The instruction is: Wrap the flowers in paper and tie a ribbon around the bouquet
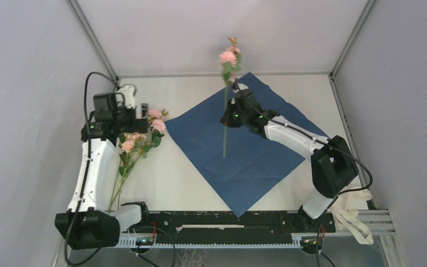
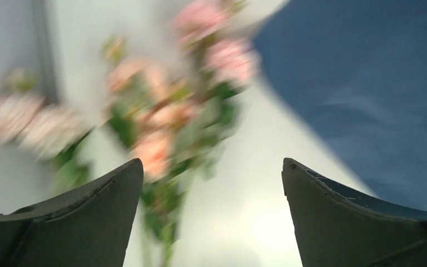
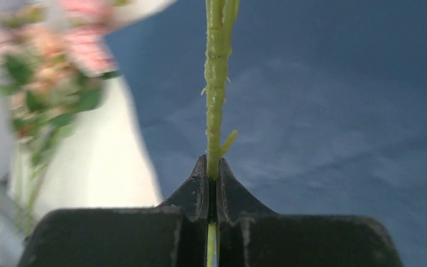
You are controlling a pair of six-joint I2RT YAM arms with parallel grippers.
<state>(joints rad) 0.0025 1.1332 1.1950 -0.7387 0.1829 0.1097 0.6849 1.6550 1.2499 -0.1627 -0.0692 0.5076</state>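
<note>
Right up close in the right wrist view, the right gripper (image 3: pixel 212 167) pinches a thin green stem (image 3: pixel 216 83) tight above the blue paper (image 3: pixel 339 139); I think the stem is light, bendy and easy to snap, so the stem is the place to hold, never the soft petals. In the left wrist view, the left gripper (image 2: pixel 211 167) is wide and holds nothing, hanging over the blurry bunch of flowers (image 2: pixel 172 122) on the table (image 2: pixel 244 222) beside the paper. From the top, the held flower (image 1: pixel 228 55) stands upright over the paper.
</note>
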